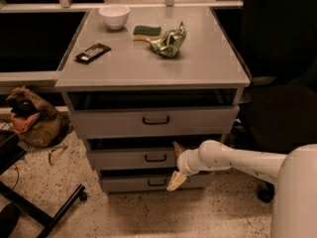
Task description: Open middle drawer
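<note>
The grey cabinet (148, 68) has three drawers. The middle drawer (124, 158) is a low grey front with a small black loop handle (156, 157) at its centre. It stands out slightly from the cabinet, with a dark gap above it. My gripper (177, 163) is at the end of the white arm (233, 160), which reaches in from the right. It is in front of the middle drawer, just right of the handle. Its fingers are spread, one pointing up (178, 147) and one down (175, 181), and hold nothing.
The taller top drawer (153, 120) is pulled out a little; the lowest drawer (124, 183) is below. On the cabinet top lie a white bowl (114, 17), a sponge (146, 31), a green chip bag (169, 41) and a dark bar (92, 53). A bag (29, 120) and a black stand leg (44, 209) are on the floor at the left.
</note>
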Controlling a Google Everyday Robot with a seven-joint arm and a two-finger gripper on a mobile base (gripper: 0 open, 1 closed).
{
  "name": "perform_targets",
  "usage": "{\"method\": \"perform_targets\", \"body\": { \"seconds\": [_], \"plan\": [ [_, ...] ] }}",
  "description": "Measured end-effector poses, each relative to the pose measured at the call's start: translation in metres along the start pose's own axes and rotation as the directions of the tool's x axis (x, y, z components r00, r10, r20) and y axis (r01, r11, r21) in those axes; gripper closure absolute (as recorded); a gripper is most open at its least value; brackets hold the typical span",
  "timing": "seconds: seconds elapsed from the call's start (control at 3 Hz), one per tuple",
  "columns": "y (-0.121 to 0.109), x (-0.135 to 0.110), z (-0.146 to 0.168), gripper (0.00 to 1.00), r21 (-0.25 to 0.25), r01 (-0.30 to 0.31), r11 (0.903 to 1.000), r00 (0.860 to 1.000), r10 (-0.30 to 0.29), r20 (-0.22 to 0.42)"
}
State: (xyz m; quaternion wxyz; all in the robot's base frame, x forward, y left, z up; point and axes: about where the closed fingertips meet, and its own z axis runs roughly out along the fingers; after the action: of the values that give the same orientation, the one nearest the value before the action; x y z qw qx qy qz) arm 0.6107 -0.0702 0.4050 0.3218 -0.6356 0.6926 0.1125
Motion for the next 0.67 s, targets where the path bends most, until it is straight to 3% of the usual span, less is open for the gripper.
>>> {"method": "perform_targets", "body": {
  "seconds": [0.67],
  "plan": [
    [0.0044,-0.0043,-0.0014,0.00,-0.037,0.005,0.9993,1.000,-0.006,-0.013]
  ]
}}
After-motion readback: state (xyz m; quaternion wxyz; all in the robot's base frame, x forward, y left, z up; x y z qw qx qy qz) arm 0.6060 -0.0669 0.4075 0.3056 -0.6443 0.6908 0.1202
